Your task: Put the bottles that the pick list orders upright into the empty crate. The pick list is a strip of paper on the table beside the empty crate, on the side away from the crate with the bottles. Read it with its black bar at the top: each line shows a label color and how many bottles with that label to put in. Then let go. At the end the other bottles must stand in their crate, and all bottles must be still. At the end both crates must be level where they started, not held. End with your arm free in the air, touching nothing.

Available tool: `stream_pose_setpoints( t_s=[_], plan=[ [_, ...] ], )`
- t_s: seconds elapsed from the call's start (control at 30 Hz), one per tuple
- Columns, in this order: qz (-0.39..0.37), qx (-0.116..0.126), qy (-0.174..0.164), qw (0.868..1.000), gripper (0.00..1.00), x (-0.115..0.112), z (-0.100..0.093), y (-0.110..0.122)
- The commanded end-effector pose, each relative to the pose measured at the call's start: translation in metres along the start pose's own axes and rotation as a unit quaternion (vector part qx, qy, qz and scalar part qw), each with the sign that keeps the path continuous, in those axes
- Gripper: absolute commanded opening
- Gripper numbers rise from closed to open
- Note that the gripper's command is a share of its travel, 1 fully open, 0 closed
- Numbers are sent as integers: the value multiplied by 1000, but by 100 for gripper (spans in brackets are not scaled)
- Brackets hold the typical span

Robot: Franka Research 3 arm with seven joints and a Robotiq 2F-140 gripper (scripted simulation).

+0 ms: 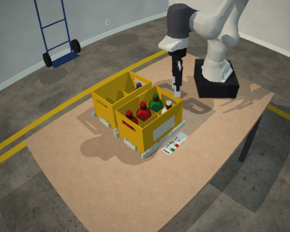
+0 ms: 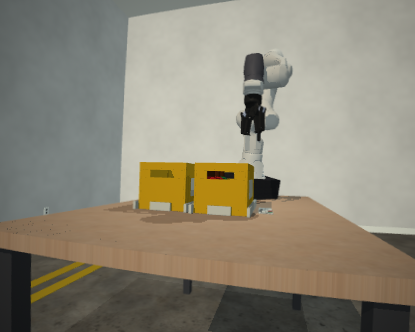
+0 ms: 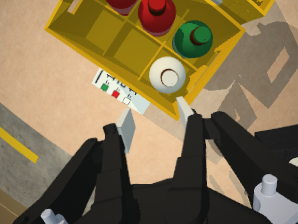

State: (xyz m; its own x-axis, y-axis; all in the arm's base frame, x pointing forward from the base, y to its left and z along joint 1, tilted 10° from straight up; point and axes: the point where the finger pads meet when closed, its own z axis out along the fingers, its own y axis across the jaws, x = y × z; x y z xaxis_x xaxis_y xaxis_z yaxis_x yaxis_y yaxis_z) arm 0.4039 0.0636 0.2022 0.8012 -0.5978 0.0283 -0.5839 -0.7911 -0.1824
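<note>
Two yellow crates stand side by side on the table. The near crate [image 1: 149,134] [image 2: 221,192] [image 3: 100,52] holds two red bottles [image 1: 143,112] [image 1: 129,117] [image 3: 157,11], a green bottle [image 1: 155,103] [image 3: 193,38] and a white bottle [image 1: 168,105] [image 3: 168,75], all upright. The far crate [image 1: 105,98] [image 2: 163,190] holds a blue bottle [image 1: 138,84]. The pick list [image 1: 175,143] [image 3: 119,91] lies beside the near crate and shows a green and a red mark. My gripper [image 1: 177,91] [image 2: 252,131] [image 3: 155,112] is partly open and empty. It hangs above the near crate's corner by the white bottle.
The robot's black base [image 1: 217,84] stands at the table's far right corner. A blue hand truck [image 1: 56,35] stands on the floor by the wall. Yellow lines [image 1: 42,119] run along the floor on the left of the table.
</note>
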Motion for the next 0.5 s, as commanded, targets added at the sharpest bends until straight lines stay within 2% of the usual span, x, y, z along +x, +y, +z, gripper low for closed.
stream_pose_setpoints(
  t_s=[0.0, 0.47],
  plan=[
    [21, -2, -7, 1000, 38, -14, -4, -7],
    [21, -2, -7, 1000, 38, -58, -28, -49]
  ],
)
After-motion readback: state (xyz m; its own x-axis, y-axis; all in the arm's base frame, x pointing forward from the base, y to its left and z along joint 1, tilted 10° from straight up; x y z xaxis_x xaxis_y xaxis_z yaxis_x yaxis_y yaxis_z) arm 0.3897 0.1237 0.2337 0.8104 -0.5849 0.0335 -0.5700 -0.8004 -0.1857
